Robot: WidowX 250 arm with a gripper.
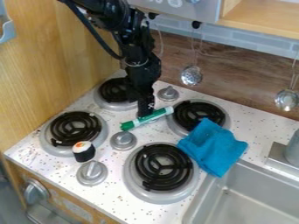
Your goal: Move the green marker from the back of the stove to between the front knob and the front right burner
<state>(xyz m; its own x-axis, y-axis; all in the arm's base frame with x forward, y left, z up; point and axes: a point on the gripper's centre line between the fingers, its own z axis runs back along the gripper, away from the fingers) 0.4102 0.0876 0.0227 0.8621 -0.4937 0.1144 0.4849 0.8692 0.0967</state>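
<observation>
The black gripper [144, 112] hangs down among the burners, with its lower end at the middle of a green and white marker [156, 114]. The marker lies slanted between the back burners, its green cap toward the lower left. A sushi piece [83, 151] with a black wrap and white top stands at the edge of the front left burner. A blue cloth [212, 146] is spread by the right burners, partly on their rims and near the sink.
Four black coil burners and several grey knobs [92, 173] occupy the speckled stovetop [109, 192]. The metal sink [248, 192] is at lower right. Metal ladles [191, 75] hang along the back wall, and a wooden panel [50, 74] rises at left.
</observation>
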